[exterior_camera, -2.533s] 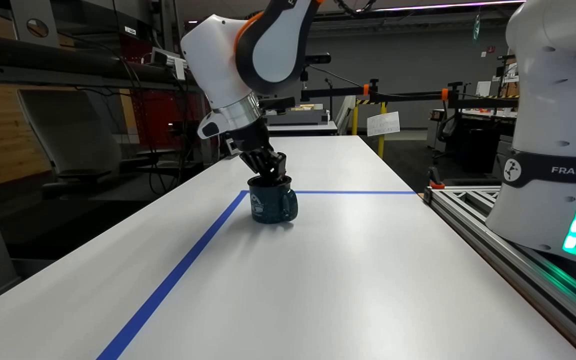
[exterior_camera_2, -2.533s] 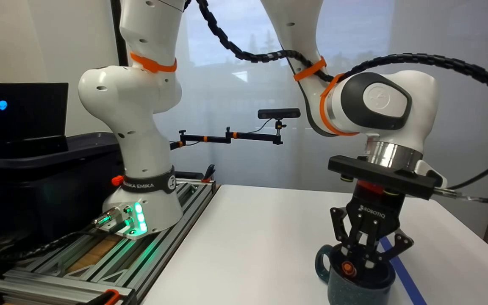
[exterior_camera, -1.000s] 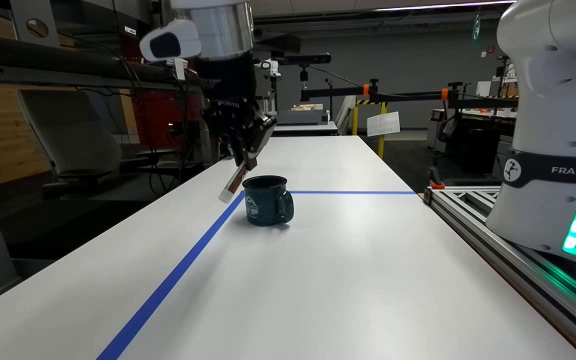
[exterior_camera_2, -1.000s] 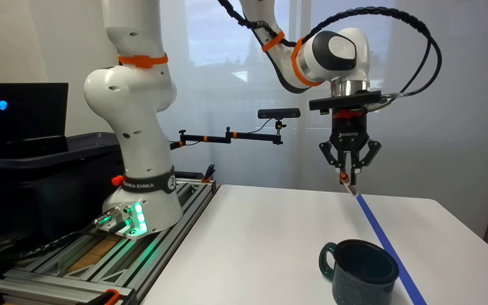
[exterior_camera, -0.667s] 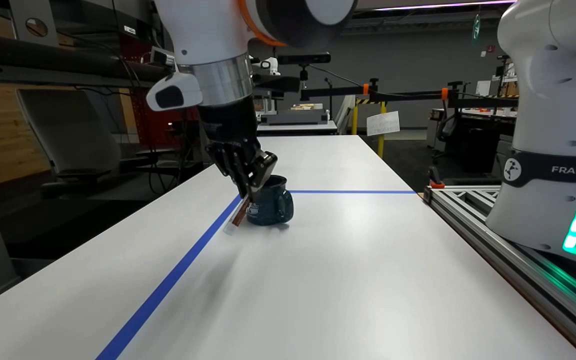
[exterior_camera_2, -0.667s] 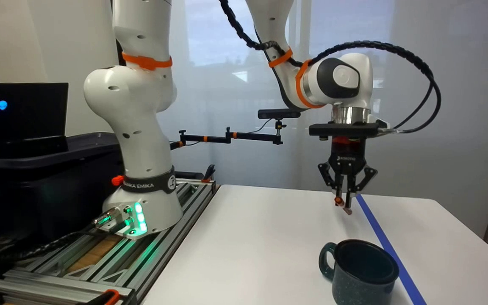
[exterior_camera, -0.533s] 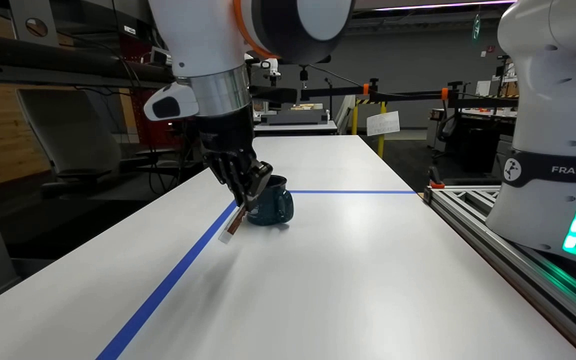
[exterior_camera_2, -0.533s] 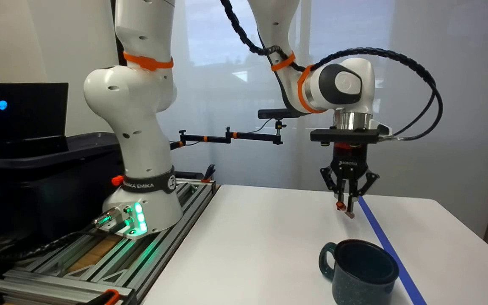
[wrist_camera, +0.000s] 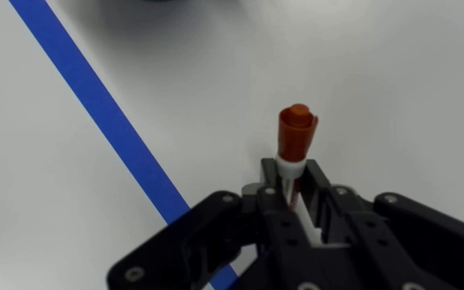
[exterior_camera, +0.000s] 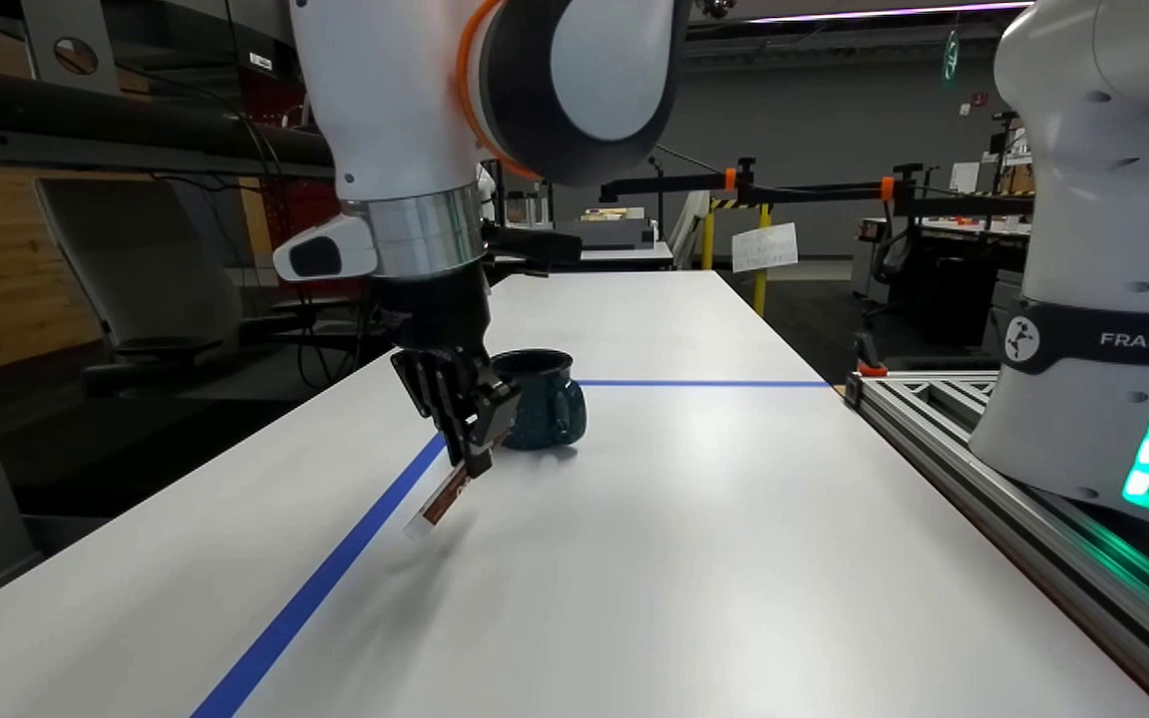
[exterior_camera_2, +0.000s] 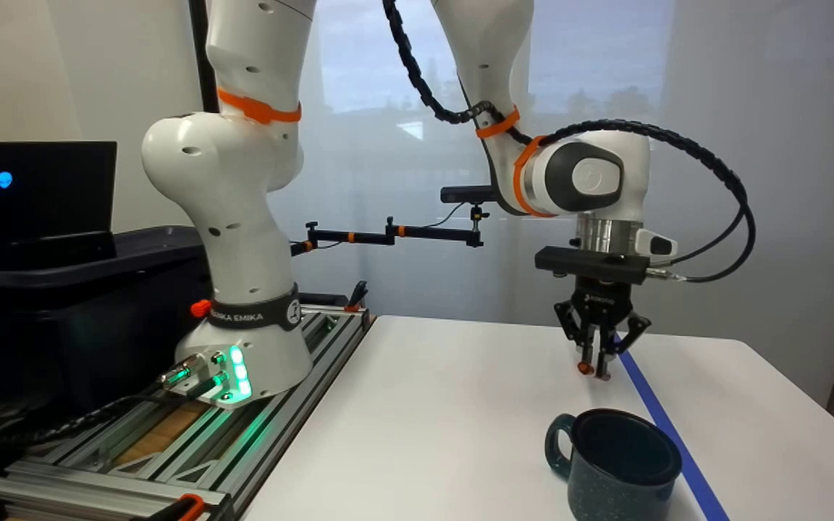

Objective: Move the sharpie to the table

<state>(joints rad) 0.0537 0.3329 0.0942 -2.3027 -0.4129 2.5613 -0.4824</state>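
The sharpie [exterior_camera: 442,502] is a slim marker with a red-orange end, a white band and a whitish tip end. My gripper [exterior_camera: 476,467] is shut on it, and the marker slants down out of the fingers, a little above the white table [exterior_camera: 694,578]. In an exterior view the gripper [exterior_camera_2: 596,367] and the sharpie's orange end [exterior_camera_2: 585,368] stand beyond the mug. In the wrist view the fingertips [wrist_camera: 290,171] press the marker [wrist_camera: 296,137] from both sides below its red end. Part of its barrel is hidden by the fingers.
A dark blue-green mug [exterior_camera: 550,414] stands upright on the table, partly behind the gripper; it also shows in an exterior view [exterior_camera_2: 627,463]. Blue tape [exterior_camera: 335,578] runs along the table, close to the sharpie's lower end. The robot base [exterior_camera: 1093,419] stands beside the table edge.
The gripper was inside the mug 2.5 s ago. It has come out holding the sharpie and moved away from the mug, then lowered toward the table. The mug now stands without the sharpie.
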